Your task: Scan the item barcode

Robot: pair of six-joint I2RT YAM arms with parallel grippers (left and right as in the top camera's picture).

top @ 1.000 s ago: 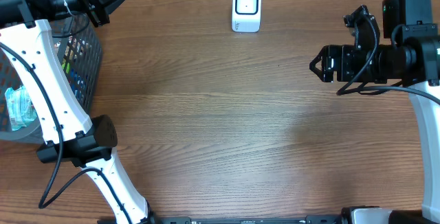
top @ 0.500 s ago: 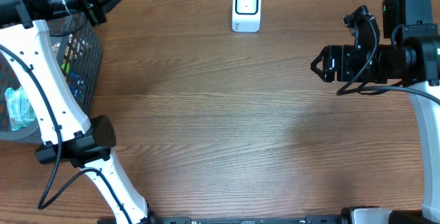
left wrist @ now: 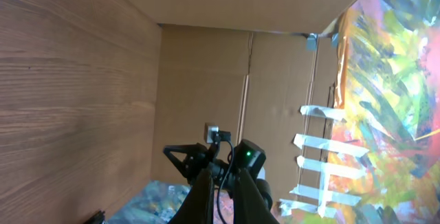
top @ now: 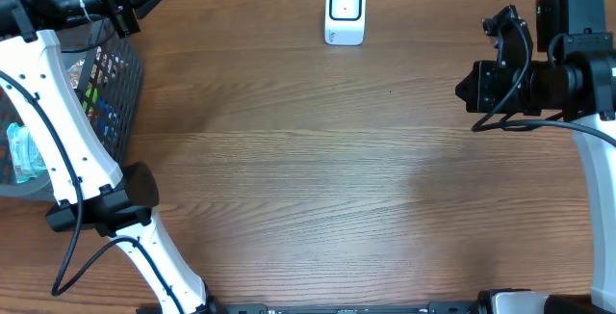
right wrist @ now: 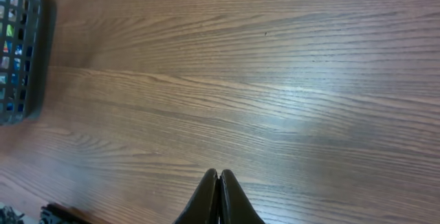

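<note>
A dark grey wire-mesh basket (top: 123, 83) is located at the left edge of the brown wood-grain table (top: 308, 179). The task's items are contained in it. A crumpled teal and clear packet (top: 26, 152) is seen at the open top. Multicoloured packets (top: 96, 88) are visible through the mesh wall, but their number and labels cannot be made out. The basket is partly covered in the overhead view by the white link of the left arm (top: 58, 121). In the right wrist view only a corner of the basket (right wrist: 19, 59) is shown, at the left margin.

A small white box-shaped barcode scanner (top: 345, 12) is placed upright near the far edge of the table, about midway along it and well apart from the basket.

The left gripper (left wrist: 223, 200) is positioned above the far left corner, beyond the basket. Its fingers are brought together and nothing is held. The right gripper (right wrist: 218, 198) is held over the right side of the table, pointed towards the centre. Its fingers are pressed tip to tip and nothing is clamped.

Bare wood is presented across the middle and near parts of the table, between the basket and the right arm (top: 558, 73). A brown cardboard wall (left wrist: 206, 66) is seen beyond the far edge.
</note>
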